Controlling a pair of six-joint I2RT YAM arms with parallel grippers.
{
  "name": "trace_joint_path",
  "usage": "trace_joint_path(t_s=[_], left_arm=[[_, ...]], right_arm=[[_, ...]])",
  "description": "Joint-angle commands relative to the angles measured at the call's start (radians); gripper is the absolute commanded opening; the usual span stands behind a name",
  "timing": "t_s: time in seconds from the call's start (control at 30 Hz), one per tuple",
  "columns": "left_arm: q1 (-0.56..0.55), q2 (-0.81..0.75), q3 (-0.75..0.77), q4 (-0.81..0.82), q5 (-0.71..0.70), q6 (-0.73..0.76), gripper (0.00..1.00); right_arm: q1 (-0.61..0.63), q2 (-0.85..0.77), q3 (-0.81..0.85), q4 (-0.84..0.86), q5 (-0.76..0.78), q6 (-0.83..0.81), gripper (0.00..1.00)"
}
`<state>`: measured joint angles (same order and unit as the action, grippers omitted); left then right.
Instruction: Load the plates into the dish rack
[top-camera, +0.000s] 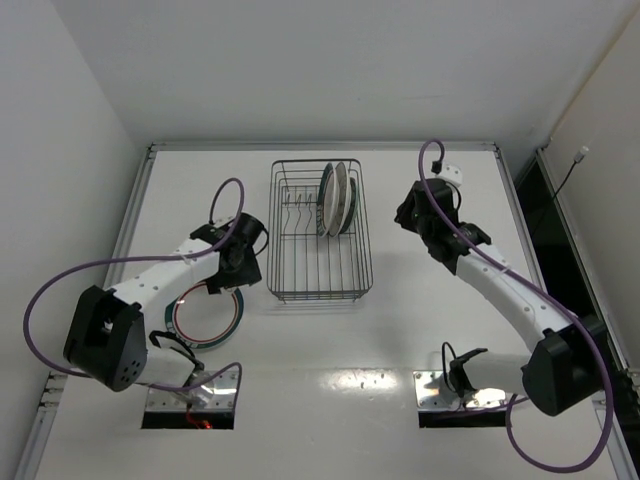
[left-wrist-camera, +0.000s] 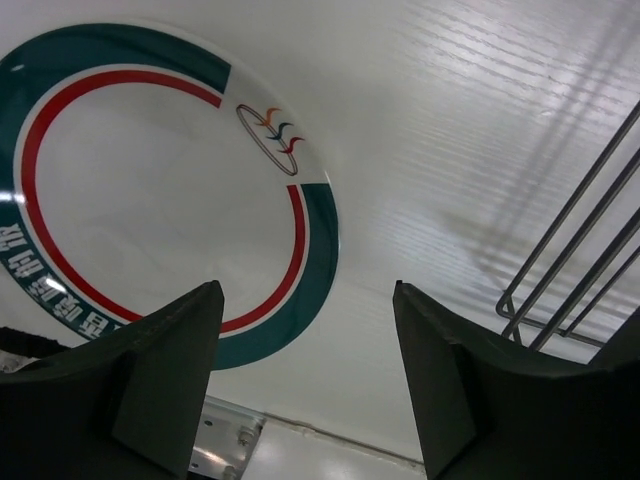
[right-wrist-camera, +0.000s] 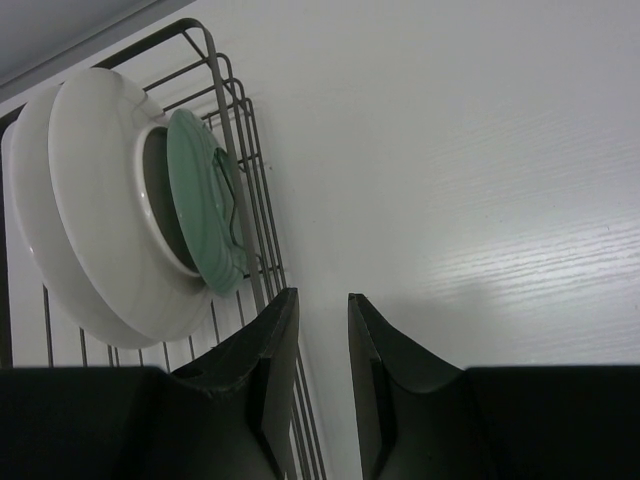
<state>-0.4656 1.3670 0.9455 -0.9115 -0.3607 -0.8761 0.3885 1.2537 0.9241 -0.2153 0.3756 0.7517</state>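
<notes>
A white table stands between white walls. The rack sits mid-table, with plates on edge in its far right part. A ringed plate lies flat near left of it, under the spread left gripper. The right gripper, jaws narrowly apart and empty, hovers right of the rack.

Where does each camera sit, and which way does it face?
Top external: fixed above and behind the arms, looking down on the table; both arms show, rack between them.
Left wrist: on the left arm, looks down past the open left gripper at a plate lying on the table; both fingers show.
Right wrist: on the right arm, looks past the narrowly parted right gripper at plates standing in the rack; both fingers show.
Shared: all three show the rack; top and left wrist share the lying plate.
</notes>
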Motion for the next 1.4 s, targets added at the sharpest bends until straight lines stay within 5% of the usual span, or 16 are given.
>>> trace_joint_path(t_s=[0.0,0.43,0.77,0.93,1.07,1.37], left_arm=[[0.002,-0.019,-0.036,0.065,0.04,0.0,0.69],[0.002,0.184,-0.097,0.152,0.06,0.028,0.65],[0.002,0.27,-0.135,0.217,0.037,0.074,0.02],[0.002,0.267,-0.116,0.197,-0.026,0.074,0.0],[0.002,0.17,0.008,0.077,-0.119,0.074,0.0],[0.002,0.142,0.547,-0.085,-0.25,0.134,0.0]], right_arm=[[0.006,0.001,0.047,0.037,-0.017,-0.018,0.23],[-0.004,0.001,0.047,0.028,-0.017,-0.028,0.23],[-0.004,0.01,0.058,0.01,-0.017,-0.037,0.23],[-0.004,0.01,0.058,0.01,-0.007,-0.037,0.23],[-0.004,0.001,0.058,0.01,-0.007,-0.037,0.23],[-0.004,0.001,0.058,0.01,-0.017,-0.037,0.23]])
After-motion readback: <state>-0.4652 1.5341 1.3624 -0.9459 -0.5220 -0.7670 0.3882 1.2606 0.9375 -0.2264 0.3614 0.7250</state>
